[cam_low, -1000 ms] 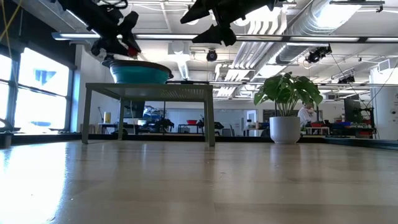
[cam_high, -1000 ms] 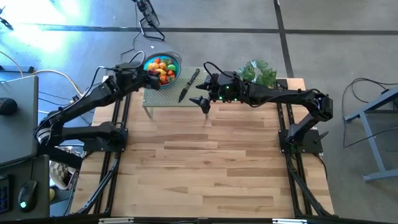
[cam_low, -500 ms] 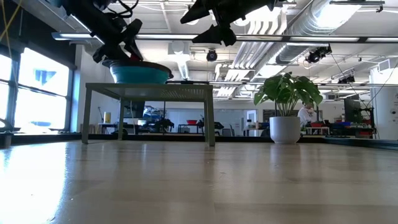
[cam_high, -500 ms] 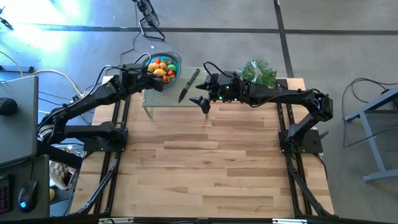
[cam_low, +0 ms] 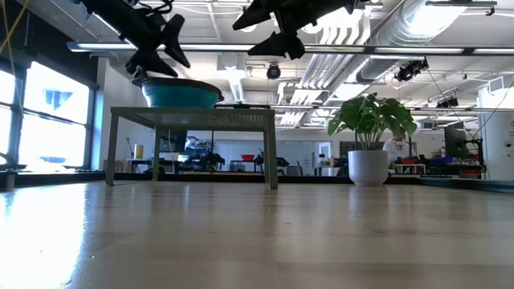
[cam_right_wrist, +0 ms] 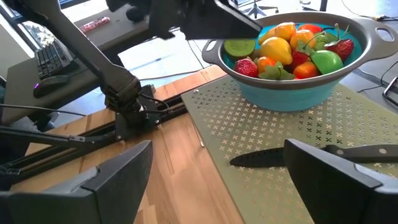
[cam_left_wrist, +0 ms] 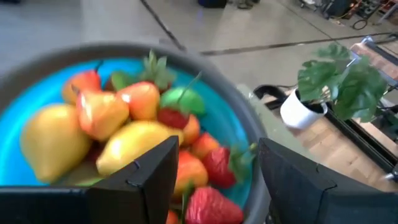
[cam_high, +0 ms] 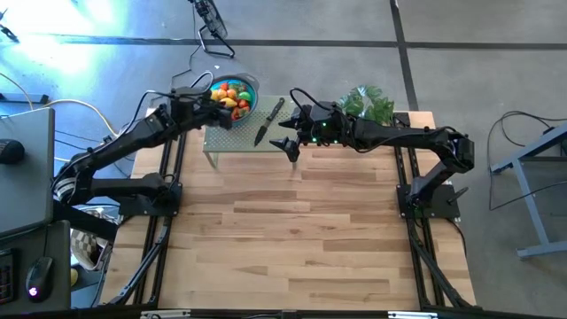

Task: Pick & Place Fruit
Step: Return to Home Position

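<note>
The fruit (cam_left_wrist: 134, 146) lay heaped in the blue strainer bowl (cam_right_wrist: 292, 90): yellow and orange pears, strawberries, a green apple and a kiwi half, piled up to the grey rim (cam_left_wrist: 249, 134). The bowl (cam_high: 248, 87) sat at the far left corner of the low green perforated shelf (cam_right_wrist: 249, 124). In the low view its teal wall (cam_low: 181, 95) rose over the left part of the shelf top (cam_low: 193, 112).

The left gripper (cam_low: 159, 63) hung just above the bowl's near left rim. Its jaws stood moderately apart with nothing between them, and its own camera looked down past both fingers (cam_left_wrist: 155, 180) onto the pile. The right gripper (cam_high: 288, 136) hovered over the near right part of the shelf, its jaws spread wide and holding nothing, well apart from the bowl.

A black-handled knife (cam_high: 268, 121) lay flat and slantwise on the shelf, between the bowl and the right gripper and touching neither. A potted plant (cam_high: 368, 104) stood on the table past the shelf's right end, close behind the right arm.

In front of the shelf the wooden table (cam_high: 301, 230) spread wide between the two arm bases. From the low view both grippers sat higher than the shelf top, the right one (cam_low: 261, 36) near the picture's upper edge.
</note>
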Available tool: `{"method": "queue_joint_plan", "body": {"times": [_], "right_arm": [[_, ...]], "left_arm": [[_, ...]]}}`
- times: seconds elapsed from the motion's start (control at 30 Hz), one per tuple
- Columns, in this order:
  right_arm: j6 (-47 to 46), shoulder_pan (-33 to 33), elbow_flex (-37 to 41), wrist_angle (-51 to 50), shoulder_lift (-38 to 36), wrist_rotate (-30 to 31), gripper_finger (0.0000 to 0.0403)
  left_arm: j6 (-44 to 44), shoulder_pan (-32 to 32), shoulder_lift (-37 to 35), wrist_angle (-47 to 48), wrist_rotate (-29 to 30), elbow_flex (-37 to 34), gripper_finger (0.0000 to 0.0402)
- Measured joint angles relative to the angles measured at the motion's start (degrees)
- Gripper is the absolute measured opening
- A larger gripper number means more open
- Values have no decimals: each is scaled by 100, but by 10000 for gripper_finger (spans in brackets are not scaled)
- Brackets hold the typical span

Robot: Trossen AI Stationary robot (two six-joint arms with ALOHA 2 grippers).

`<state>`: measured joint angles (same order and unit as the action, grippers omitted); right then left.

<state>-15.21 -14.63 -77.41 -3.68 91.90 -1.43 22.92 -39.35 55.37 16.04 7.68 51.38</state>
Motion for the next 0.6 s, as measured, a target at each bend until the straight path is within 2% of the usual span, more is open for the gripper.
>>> {"method": "queue_joint_plan", "body": {"times": [0.2, 0.33, 0.47, 0.6], "right_arm": [[4, 0, 0, 0, 1, -27, 352], [42, 0, 0, 0, 2, -161, 352], [46, 0, 0, 0, 1, -494, 346], [49, 0, 0, 4, 2, -645, 308]], "left_arm": [[-643, -2, 0, 11, -34, 507, 217], [-911, 0, -4, 32, -427, 746, 208], [-898, 2, -2, 108, -752, 756, 164], [-894, 1, -2, 130, -903, 756, 103]]}}
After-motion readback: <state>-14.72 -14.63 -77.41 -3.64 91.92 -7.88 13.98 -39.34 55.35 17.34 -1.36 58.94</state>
